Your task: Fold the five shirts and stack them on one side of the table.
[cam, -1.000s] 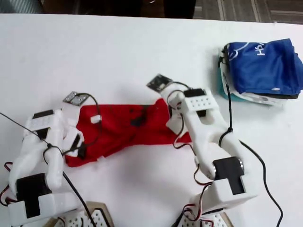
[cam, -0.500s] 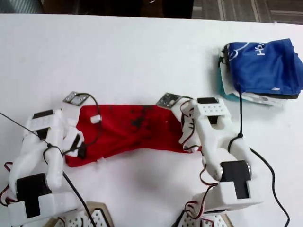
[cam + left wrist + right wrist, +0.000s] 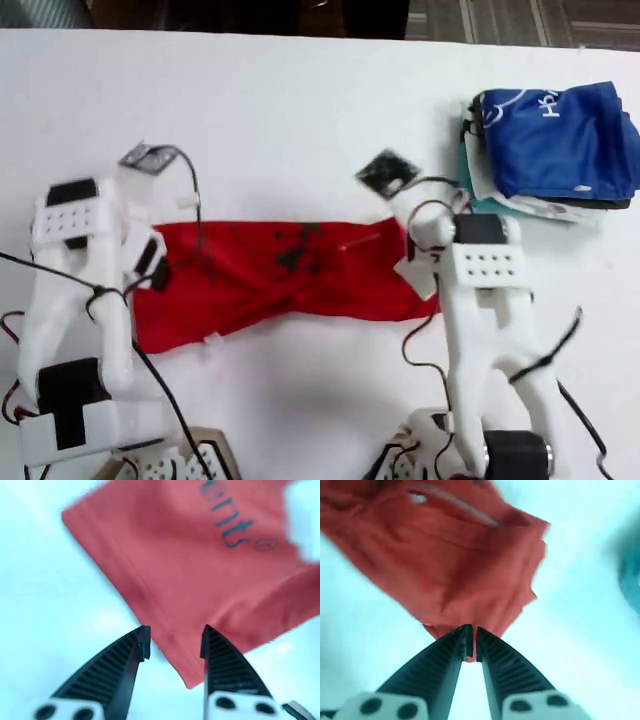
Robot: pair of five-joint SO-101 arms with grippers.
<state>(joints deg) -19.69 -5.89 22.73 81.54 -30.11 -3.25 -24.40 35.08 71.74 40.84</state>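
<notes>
A red shirt (image 3: 270, 280) lies stretched out in a long strip across the near middle of the white table (image 3: 300, 100). At its left end my left gripper (image 3: 150, 262) stands open. In the left wrist view the red shirt (image 3: 200, 555) has its hem and corner between the spread fingers of the left gripper (image 3: 175, 637). At the strip's right end is my right gripper (image 3: 415, 270). In the right wrist view the right gripper (image 3: 471, 641) is shut on the edge of the red shirt (image 3: 445, 555).
A stack of folded shirts (image 3: 555, 145), blue on top with teal and white beneath, sits at the far right of the table. Arm cables trail over the shirt's ends. The arm bases stand at the near edge.
The right arm has swung to the right, drawing the shirt's right end out so the strip is longer and flatter. The left arm has shifted towards the far side at the left end.
</notes>
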